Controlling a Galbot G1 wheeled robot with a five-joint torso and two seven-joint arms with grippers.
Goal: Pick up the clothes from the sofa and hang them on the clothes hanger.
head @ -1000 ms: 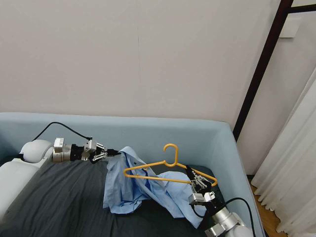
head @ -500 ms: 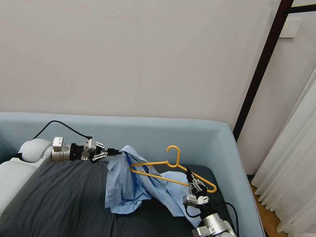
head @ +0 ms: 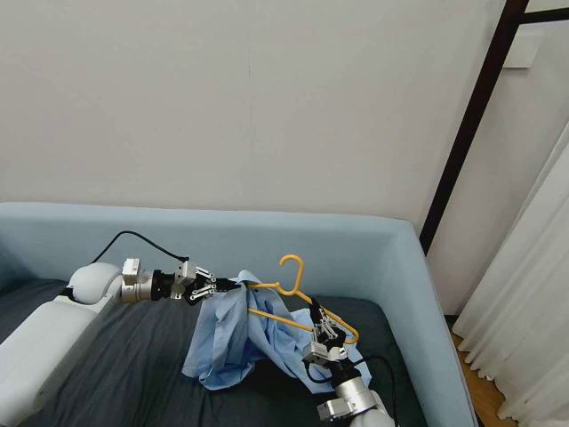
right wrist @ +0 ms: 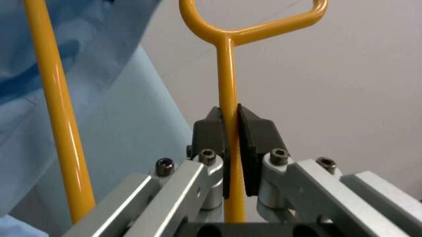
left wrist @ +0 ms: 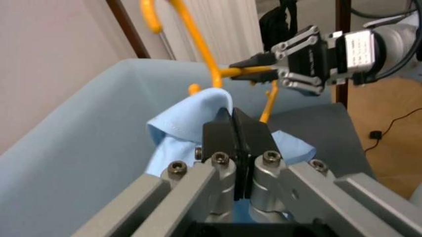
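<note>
With my left end effector [head: 233,285] I have the fingers pressed together on a fold of the blue shirt [head: 233,342], close to its collar edge. I hold that fold lifted above the dark seat cushion [head: 107,356] of the sofa [head: 382,258]. From the fold the rest of the shirt hangs down in a bunch, and its lower part lies on the cushion. My right end effector [head: 317,318] is pinching the orange hanger [head: 289,267] on one of its rods, close to the base of the hook, with the rod clamped between both pads. The hanger is off the cushion and tilted, hook uppermost, in front of the sofa's backrest. Its far arm reaches into the raised shirt fold just beside my left fingertips; how far inside the cloth it goes I cannot tell.
</note>
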